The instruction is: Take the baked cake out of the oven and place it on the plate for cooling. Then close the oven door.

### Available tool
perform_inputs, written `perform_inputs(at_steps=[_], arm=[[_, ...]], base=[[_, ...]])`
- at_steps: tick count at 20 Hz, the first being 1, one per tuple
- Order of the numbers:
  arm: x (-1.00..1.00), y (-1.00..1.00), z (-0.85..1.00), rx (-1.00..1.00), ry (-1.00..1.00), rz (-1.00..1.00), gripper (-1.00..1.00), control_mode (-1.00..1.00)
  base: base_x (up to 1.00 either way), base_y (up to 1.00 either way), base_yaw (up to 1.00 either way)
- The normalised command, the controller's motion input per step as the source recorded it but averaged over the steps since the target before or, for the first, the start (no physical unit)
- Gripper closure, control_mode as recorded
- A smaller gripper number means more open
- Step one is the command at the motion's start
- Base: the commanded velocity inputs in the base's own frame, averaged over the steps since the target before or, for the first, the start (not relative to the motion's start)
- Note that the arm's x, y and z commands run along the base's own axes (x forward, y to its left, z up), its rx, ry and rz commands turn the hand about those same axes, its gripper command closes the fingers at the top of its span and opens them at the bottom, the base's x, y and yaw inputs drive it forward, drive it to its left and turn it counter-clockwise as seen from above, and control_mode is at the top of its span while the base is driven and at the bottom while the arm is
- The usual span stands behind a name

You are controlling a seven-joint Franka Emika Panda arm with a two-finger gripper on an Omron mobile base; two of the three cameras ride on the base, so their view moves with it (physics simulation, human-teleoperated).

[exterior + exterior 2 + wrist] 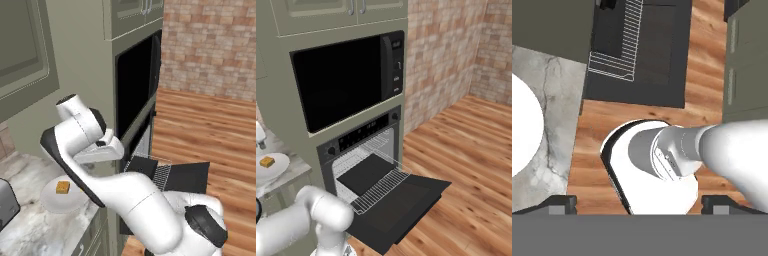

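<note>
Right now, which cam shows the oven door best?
Right base view: the oven door hangs fully open, seen whole, with the wire rack pulled out over it. In the left base view the arm hides much of the door. The hand view looks down on it from above, top cropped.

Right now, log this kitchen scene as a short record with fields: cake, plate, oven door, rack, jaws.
cake: small golden-brown cube cake sits on the plate
plate: round white shallow plate on the grey marble counter, beside the silver toaster
oven door: wide black oven door hangs open
rack: wire rack pulled out over the door
jaws: wide apart, holding nothing, gripper above the floor
</note>
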Motion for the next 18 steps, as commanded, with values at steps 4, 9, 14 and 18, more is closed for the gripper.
perform_inputs(at_steps=[4, 9, 14, 18], arm=[[-0.39, -1.00, 0.53, 0.14, -0.07, 0.00, -1.00, -1.00], [-0.30, -1.00, 0.15, 0.23, -0.03, 0.00, -1.00, -1.00], [-0.46, -1.00, 0.00, 0.26, -0.06, 0.00, -1.00, -1.00], [0.08, -1.00, -0.06, 0.21, -0.01, -0.02, -1.00, -1.00]], base=[[0.00, 0.00, 0.00], [0.00, 0.00, 0.00], [0.00, 0.00, 0.00], [0.00, 0.00, 0.00]])
